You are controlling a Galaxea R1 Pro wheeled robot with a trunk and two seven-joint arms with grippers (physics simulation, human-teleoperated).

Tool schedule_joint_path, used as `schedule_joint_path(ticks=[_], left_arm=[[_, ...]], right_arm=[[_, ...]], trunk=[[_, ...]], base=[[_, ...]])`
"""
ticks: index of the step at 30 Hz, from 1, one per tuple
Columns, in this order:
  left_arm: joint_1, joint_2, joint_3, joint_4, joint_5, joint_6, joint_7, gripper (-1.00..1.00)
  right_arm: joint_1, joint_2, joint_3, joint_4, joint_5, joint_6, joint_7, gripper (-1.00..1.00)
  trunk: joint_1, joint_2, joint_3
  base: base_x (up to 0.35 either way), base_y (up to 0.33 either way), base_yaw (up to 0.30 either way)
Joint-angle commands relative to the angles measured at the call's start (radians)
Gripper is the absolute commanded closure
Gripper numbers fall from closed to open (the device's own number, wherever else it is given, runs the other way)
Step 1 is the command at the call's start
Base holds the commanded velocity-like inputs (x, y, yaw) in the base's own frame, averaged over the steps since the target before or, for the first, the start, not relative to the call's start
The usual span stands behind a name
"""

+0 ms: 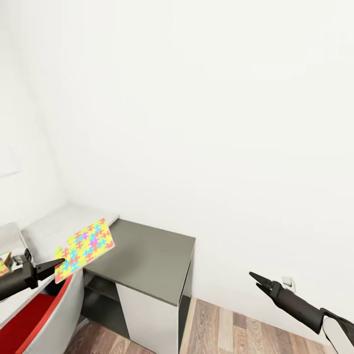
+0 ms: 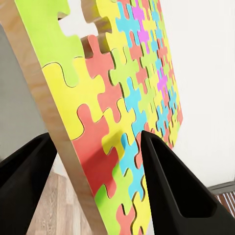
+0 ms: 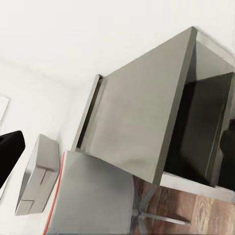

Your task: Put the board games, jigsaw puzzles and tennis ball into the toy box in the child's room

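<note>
My left gripper (image 1: 60, 262) is shut on the edge of a jigsaw puzzle (image 1: 86, 247), a flat square of yellow, pink, blue and orange pieces held up over the table's end. In the left wrist view the puzzle (image 2: 122, 98) stands between the two black fingers (image 2: 176, 196). The pale table (image 1: 51, 223) runs along the left wall. On it, at the picture's left edge, sits the light grey toy box (image 1: 10, 237), seen also as the toy box (image 3: 36, 176) in the right wrist view. My right gripper (image 1: 253, 279) hangs open and empty at the lower right, above the floor.
A lower dark grey cabinet (image 1: 145, 258) adjoins the table's end, with open shelves below (image 3: 200, 132). A chair with a red seat (image 1: 27, 314) stands under my left arm. White walls close the corner. Wood-plank floor (image 1: 221, 329) lies to the right of the cabinet.
</note>
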State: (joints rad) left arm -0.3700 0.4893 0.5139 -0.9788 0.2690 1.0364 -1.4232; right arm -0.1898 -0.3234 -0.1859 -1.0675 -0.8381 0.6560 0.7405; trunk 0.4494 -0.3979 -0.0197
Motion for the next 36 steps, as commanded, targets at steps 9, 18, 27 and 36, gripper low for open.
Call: schedule_joint_path(ticks=[9, 18, 27, 36], left_arm=[[-0.001, 0.01, 0.0, 0.0, 0.001, 0.008, -0.003, 1.0], [-0.002, 0.034, 0.009, -0.011, 0.0, 0.008, -0.003, 1.0], [-0.052, 0.095, 0.012, -0.088, -0.002, 0.008, 0.045, 1.0], [-0.271, 0.105, 0.008, -0.056, -0.011, 0.009, 0.222, 1.0]], right_arm=[[0.0, 0.0, -0.001, 0.0, -0.006, 0.007, 0.0, -1.0], [0.0, -0.002, -0.001, 0.006, -0.005, 0.007, 0.0, -1.0], [0.0, -0.006, -0.002, 0.009, -0.007, 0.007, 0.002, -1.0], [0.0, -0.008, -0.02, 0.009, -0.007, 0.009, 0.002, -1.0]], trunk=[[0.001, -0.002, -0.002], [0.001, -0.002, -0.002], [0.001, -0.002, -0.002], [0.001, -0.002, -0.002]], base=[[0.0, 0.0, 0.282], [0.0, 0.0, 0.282], [0.0, 0.0, 0.282], [0.0, 0.0, 0.282]])
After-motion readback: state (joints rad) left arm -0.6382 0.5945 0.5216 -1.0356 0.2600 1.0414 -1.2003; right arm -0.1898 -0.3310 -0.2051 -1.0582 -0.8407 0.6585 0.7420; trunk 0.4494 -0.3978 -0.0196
